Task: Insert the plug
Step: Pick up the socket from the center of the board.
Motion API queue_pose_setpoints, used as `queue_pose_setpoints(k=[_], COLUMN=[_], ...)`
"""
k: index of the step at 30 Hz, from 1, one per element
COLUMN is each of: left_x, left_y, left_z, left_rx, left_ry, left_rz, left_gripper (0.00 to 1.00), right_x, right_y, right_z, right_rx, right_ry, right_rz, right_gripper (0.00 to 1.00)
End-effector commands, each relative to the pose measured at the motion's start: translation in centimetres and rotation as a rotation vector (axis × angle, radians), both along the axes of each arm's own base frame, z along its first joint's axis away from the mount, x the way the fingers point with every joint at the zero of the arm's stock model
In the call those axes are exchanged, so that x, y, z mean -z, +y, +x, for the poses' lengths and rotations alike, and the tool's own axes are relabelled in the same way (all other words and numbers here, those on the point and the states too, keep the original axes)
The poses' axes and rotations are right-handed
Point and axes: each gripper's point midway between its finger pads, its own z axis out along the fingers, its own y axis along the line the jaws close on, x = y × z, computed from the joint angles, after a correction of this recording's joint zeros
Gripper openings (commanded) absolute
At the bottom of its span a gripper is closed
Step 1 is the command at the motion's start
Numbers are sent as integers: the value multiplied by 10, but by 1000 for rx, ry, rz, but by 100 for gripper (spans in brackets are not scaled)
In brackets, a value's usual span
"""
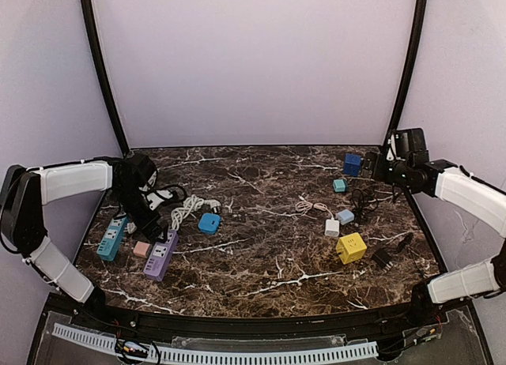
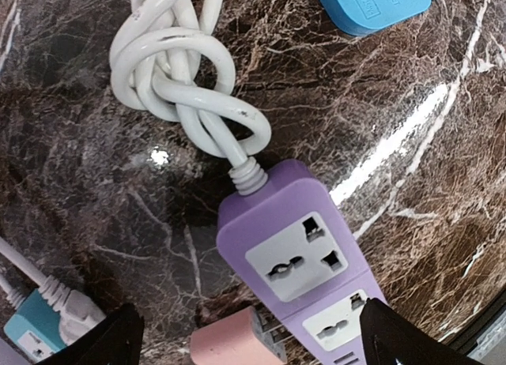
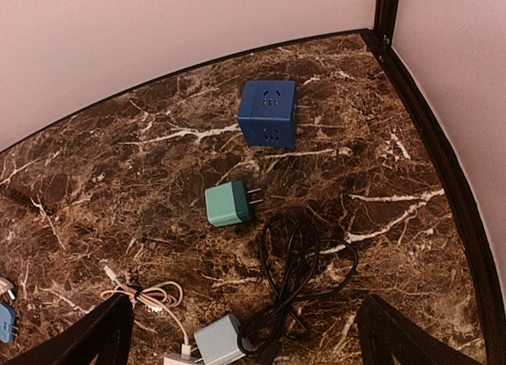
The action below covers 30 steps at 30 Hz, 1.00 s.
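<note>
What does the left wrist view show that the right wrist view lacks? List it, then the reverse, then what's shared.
Left wrist only: purple strip, its knotted white cord, pink plug beside it, teal strip. Right wrist only: navy cube, green plug, black cable, grey charger. Both: marble table.

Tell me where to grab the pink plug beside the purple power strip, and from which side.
Grip the pink plug by its blocky body from straight above, closing on the two sides that run along the prongs. It lies flat with its prongs pointing sideways at the purple power strip, so that end looks crowded.
</note>
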Motion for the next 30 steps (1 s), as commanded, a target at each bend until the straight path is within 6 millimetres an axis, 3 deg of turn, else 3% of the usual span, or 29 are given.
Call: queue_pose_setpoints(k=[1,3,9,17,22,25,29,30], left_x=[13,16,30,51,56,54,40,30], left_y=[-15,-23,-23,-32,-25,-21,-24,-28], left_z=[-10,-13,-8,-27,-26,-19,7,19], left_rx=[-38,-37,-45,55,57,51,39,35], left_ry=[73,84,63,119,128,104,24,-12], left_rz=[-83,-122,-64,33,87,117,137,129], left_gripper=[96,93,87,71,52,35,9,6], right_x=[30,36,46,53,51,47,39,37], right_y=[-5,-3,4,11,13,15,20,20], right_z=[-10,-11,-11,-10,-11,-10,-8,-8], right_rx=[43,40,33,20,13,6,-7,-9], right_ry=[100,122,152,172,166,150,126,120], right_rz=[-34,-42,-38,-52,-52,-51,-42,-41], right_gripper=[99,99,99,99,99,99,99,99])
